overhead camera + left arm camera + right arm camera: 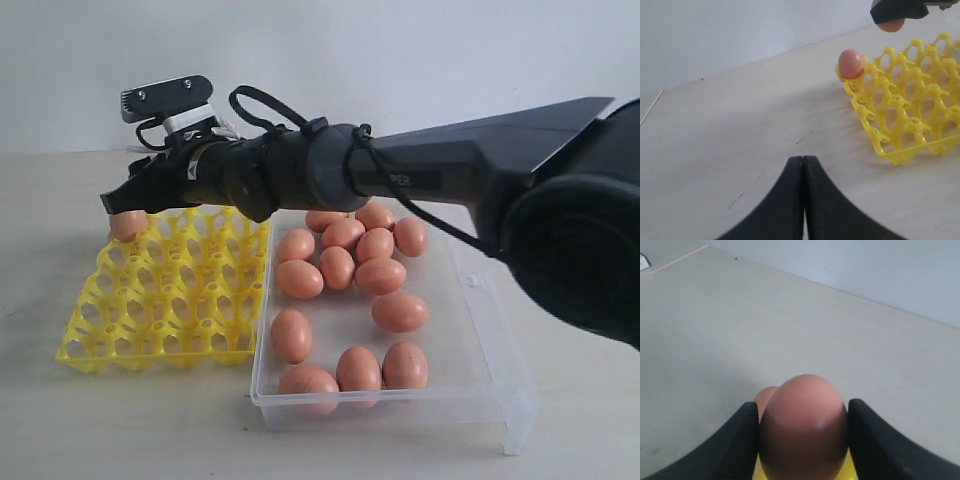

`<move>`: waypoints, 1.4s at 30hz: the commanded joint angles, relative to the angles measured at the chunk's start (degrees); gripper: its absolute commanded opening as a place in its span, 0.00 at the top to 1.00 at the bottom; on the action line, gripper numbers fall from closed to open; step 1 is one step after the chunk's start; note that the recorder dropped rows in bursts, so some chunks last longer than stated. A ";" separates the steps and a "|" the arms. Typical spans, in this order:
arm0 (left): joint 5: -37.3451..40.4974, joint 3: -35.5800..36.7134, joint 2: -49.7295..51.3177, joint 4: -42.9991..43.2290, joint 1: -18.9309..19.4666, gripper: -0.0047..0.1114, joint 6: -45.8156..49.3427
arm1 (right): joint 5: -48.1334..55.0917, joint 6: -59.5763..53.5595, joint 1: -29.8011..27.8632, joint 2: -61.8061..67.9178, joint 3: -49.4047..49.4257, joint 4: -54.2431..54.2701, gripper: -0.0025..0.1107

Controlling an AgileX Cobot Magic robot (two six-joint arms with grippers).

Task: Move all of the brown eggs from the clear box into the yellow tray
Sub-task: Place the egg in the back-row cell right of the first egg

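R black gripper (803,420) clamped on one smooth orange-brown egg (890,25), hanging over the corner of the bright yellow plastic egg tray (900,150) next to the seated egg (851,63), prob. filling cups in order. Other eggs (337,267) lie in the clear plastic box (490,330). L gripper (803,165) pinched together on nothing, parked. Arm label (402,180) too blurry to read.

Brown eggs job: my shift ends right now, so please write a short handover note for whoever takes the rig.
Right gripper: shut on one smooth orange-brown oval egg, held above the far left corner of the bright yellow plastic egg tray as the exterior view shows it.
Left gripper: shut, empty, over the bare table.
Done: one seated egg in the tray's corner cup.
Left: seat the held egg, then move the remaining eggs, fourteen by my count, out of the large transparent plastic box.
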 commanded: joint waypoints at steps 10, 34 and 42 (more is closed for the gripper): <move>-0.45 -0.23 -0.35 0.00 -0.11 0.96 -0.37 | -2.27 2.95 -0.08 9.17 -8.28 -6.42 0.98; -0.45 -0.23 -0.35 0.00 -0.11 0.96 -0.25 | -1.96 2.65 -1.37 9.73 -8.28 -6.57 0.41; -0.45 -0.23 -0.35 0.00 -0.11 0.96 -0.25 | 31.04 1.71 -1.37 -4.33 -7.88 -9.60 0.41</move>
